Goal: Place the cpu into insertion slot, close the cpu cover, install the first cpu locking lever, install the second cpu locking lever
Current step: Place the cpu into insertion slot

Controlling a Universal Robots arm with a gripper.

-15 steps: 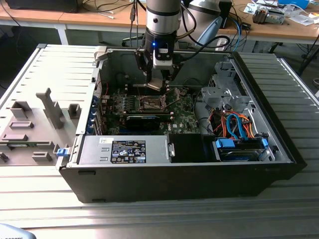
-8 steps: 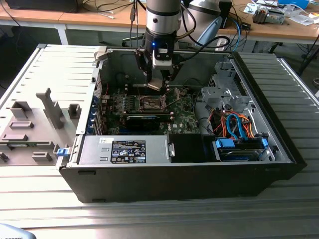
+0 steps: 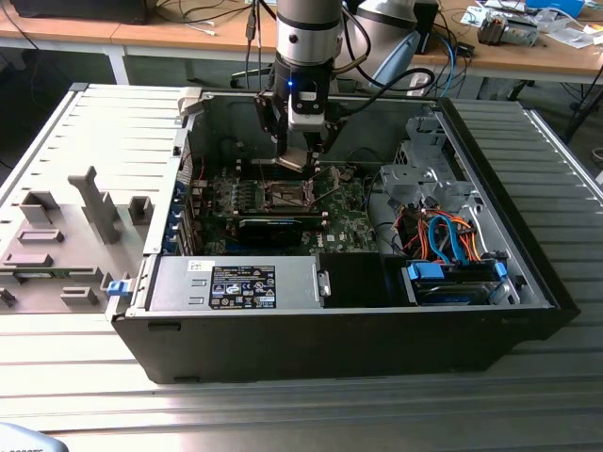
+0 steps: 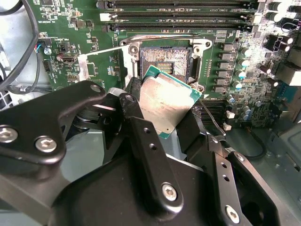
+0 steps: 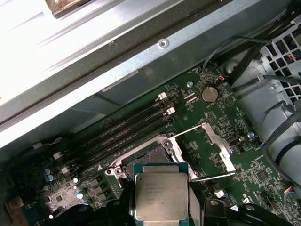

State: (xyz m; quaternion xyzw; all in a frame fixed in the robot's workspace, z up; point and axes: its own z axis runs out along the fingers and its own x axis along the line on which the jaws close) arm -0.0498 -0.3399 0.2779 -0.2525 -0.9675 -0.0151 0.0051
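The cpu point(image 4: 167, 101) is clamped by two opposite edges between the black fingers point(image 4: 149, 148) of the end effector point(image 4: 163, 113), which is closed on the chip and holds it with its silvery-grey top facing the wrist cameras. In the second wrist view the chip hangs tilted, one corner reaching towards the insertion slot point(image 4: 164, 61), and it is not seated in it: the slot's dark centre and silvery rim lie uncovered on the green motherboard point(image 4: 70, 28). In the first wrist view the cpu point(image 5: 161, 197) overlaps the near edge of the insertion slot point(image 5: 141, 159).

The cpu cover point(image 4: 83, 66) is swung open and lies to one side of the slot, with the board visible through its square window. The first wrist view shows the same cpu cover point(image 5: 221, 147) beside the slot, and the long black memory slots point(image 5: 127, 126) run along the slot's other side. A round coin battery point(image 5: 209, 94) sits further out on the board.

In the exterior view the end effector point(image 3: 295, 153) reaches down into the open computer case point(image 3: 311, 339), which rests on a ribbed metal tabletop point(image 3: 283, 410).
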